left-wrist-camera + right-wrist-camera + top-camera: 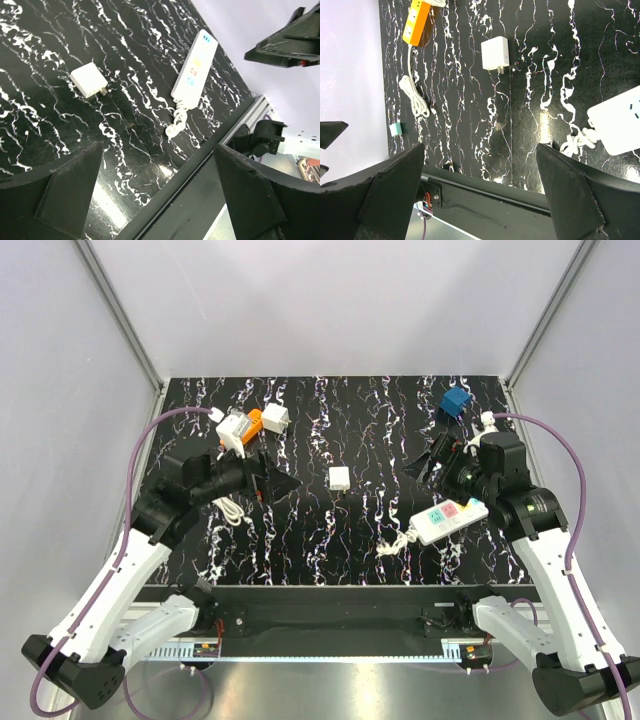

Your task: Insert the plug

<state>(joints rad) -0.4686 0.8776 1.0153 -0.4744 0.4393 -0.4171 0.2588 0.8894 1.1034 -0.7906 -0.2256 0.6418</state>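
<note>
one blue plug [456, 400], one white power strip [449, 520] and two white adapters [339, 478] [275, 418] are lying apart; left gripper [287, 483] and right gripper [419, 468] are gaping, grasping nothing.

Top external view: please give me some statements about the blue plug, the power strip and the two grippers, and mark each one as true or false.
1. The blue plug lies near the far right corner of the table. True.
2. The blue plug is already inserted in the power strip. False: it lies apart from the strip, and nothing is plugged into the strip.
3. The left gripper and the right gripper are both open and hold nothing. True.
4. The left gripper holds the small white adapter. False: it lies on the table between the two grippers.
5. The orange-and-white plug lies beside the power strip. False: it lies at the far left of the table.
</note>
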